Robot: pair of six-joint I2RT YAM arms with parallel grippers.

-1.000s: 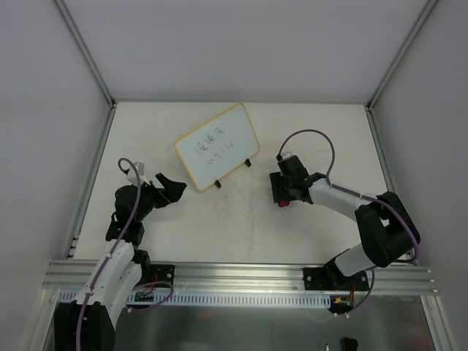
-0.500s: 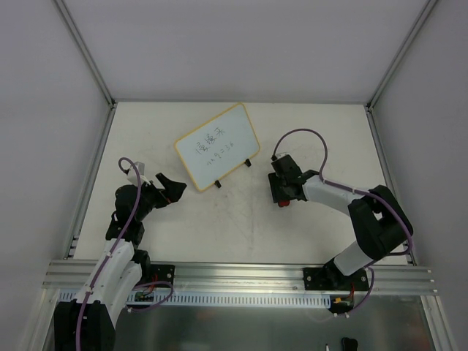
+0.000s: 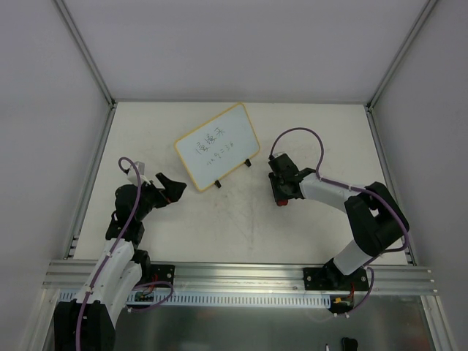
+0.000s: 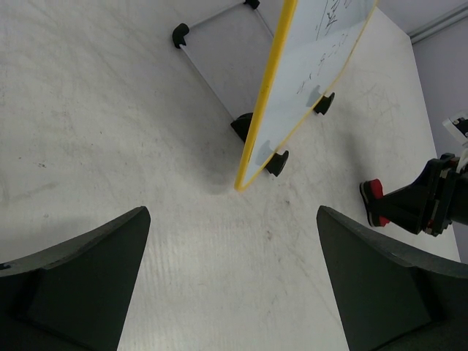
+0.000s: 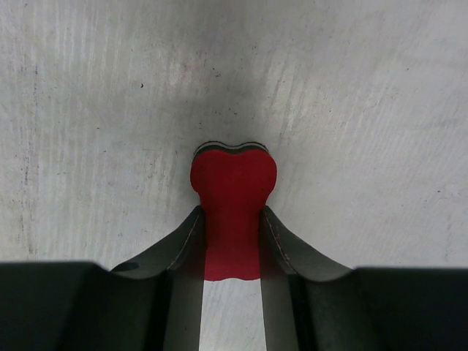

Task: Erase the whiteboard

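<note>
- The left gripper (image 3: 170, 189) hangs low over the table (image 3: 219, 234) with its jaws spread wide and nothing between them, just off the whiteboard's 8 o'clock corner. If it comes in carelessly to brace the board, a finger could clip that corner and spin or tip it.
- The whiteboard (image 3: 217, 146) stands propped at a tilt on its small black feet (image 4: 276, 162), at about 11 o'clock from the table's middle, with its dark handwriting unwiped. It looks light and rests on little contact, so a wiping push with nothing holding it would likely slide it back or knock it over.
- The right gripper (image 3: 281, 191) sits at the board's 4 o'clock, down at the table, pinching the red eraser (image 5: 232, 197). In the wrist view the fingers clamp only its narrow part while the broad end juts beyond the tips. Under wiping pressure it could pivot or slip out. Which face does the erasing cannot be told, so the wrong side might meet the board.
</note>
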